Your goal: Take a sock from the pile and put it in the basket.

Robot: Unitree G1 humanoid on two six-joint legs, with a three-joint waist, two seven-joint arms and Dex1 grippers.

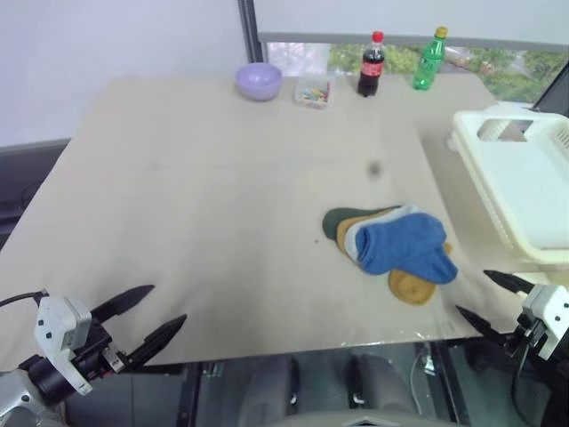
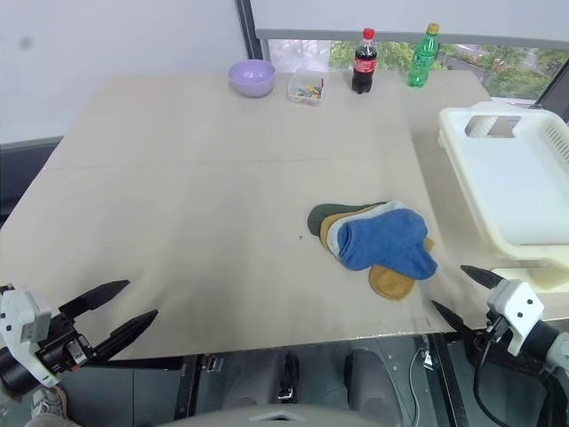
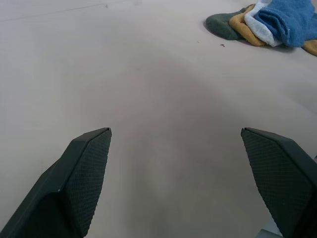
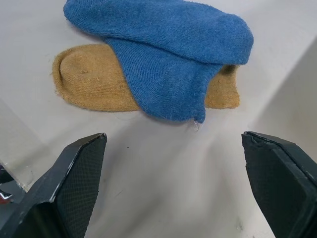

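At the bottom left of the head view, your left gripper (image 1: 149,322) hovered over the near edge of the table (image 1: 196,196) with its two black fingers spread wide and nothing between them. At the bottom right, your right gripper (image 1: 487,298) stood just as wide and just as empty, hanging at the table's near right corner and aimed toward the socks. A little past it, right of centre in the frame, lay the pile (image 1: 387,247), a fan of overlapping ankle socks flat on the tan surface. The sock (image 1: 404,246) sat on top of it: medium blue, soft fuzzy knit, and from the right wrist you could see two blue pieces overlapping, the upper one with a rounded toe and the lower one ending in a folded point. A mustard-yellow sock (image 4: 89,84) poked out from under the blue on the near side, and a light grey sock (image 1: 356,233) and a dark green sock (image 1: 333,219) peeked out on its left. The basket (image 1: 533,191), cream white with slotted sides, sat at the right edge of the frame, apart from the pile. Far along the top edge stood a purple bowl (image 1: 259,81), a small clear box (image 1: 313,92), a cola bottle (image 1: 372,64) and a green bottle (image 1: 428,60).
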